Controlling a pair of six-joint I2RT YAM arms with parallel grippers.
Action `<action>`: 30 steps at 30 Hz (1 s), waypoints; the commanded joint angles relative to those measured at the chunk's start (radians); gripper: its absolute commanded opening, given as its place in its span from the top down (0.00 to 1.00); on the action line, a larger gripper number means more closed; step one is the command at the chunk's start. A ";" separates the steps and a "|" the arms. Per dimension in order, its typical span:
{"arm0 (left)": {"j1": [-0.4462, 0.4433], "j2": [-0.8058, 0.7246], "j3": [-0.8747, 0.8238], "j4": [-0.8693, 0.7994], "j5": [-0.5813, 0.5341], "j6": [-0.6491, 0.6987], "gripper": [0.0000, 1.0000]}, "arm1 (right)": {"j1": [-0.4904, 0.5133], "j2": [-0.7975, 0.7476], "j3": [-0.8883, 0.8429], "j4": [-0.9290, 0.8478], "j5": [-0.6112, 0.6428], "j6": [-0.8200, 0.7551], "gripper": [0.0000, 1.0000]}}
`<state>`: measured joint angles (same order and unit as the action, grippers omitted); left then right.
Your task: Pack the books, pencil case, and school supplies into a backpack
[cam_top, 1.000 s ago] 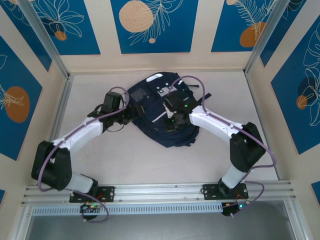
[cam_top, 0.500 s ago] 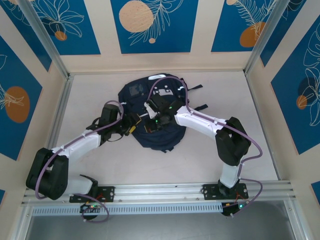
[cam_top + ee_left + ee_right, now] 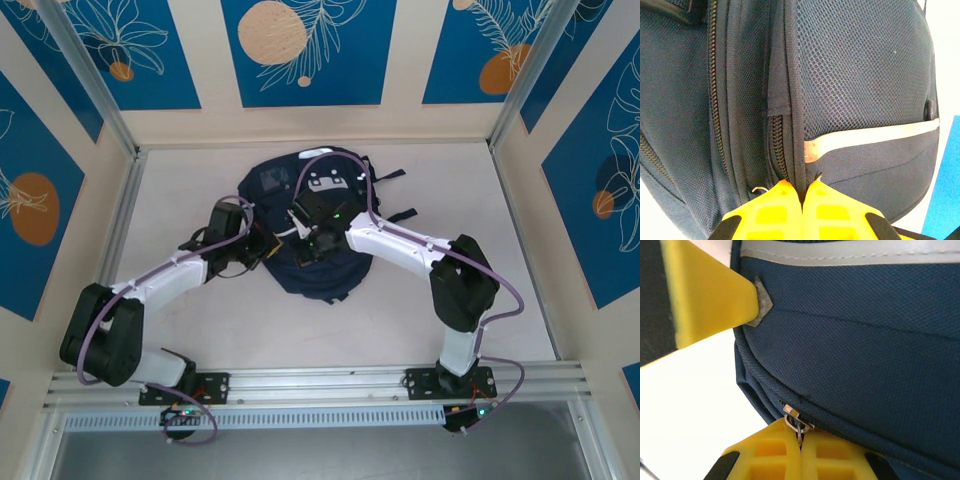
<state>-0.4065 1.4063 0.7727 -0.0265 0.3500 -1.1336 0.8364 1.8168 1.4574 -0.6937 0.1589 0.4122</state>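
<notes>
backpack (image 3: 322, 282) dragged leftward and turned, left gripper (image 3: 802, 187) now clamped on its seam

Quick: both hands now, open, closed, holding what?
Left hand: closed, pinching a seam of the backpack.
Right hand: closed on the backpack's zipper pull.

One backpack (image 3: 312, 282) lies on the table (image 3: 200, 330), and two robot arms reach to it, one left arm (image 3: 160, 280) and one right arm (image 3: 400, 238). Each arm has one gripper with two yellow fingers (image 3: 775, 210): the left gripper (image 3: 801, 186) and the right gripper (image 3: 800, 434). The left wrist view gives three zipper tracks (image 3: 776, 145) and one pale stripe (image 3: 870, 137), and the right wrist view gives one metal zipper pull (image 3: 796, 421).
</notes>
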 commanded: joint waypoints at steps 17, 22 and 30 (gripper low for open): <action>0.109 -0.018 0.007 -0.205 -0.122 0.239 1.00 | -0.387 -0.125 -0.021 -0.072 0.060 -0.374 1.00; 0.133 -0.013 0.008 -0.224 -0.084 0.286 1.00 | -0.413 -0.077 0.027 -0.029 0.050 -0.548 1.00; 0.161 -0.032 0.002 -0.257 -0.039 0.346 1.00 | -0.493 -0.013 0.139 -0.072 -0.066 -0.658 1.00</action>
<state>-0.2596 1.4025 0.7826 -0.2390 0.2943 -0.8349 0.3580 1.8057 1.5326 -0.7757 0.1482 -0.1677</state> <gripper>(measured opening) 0.040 0.063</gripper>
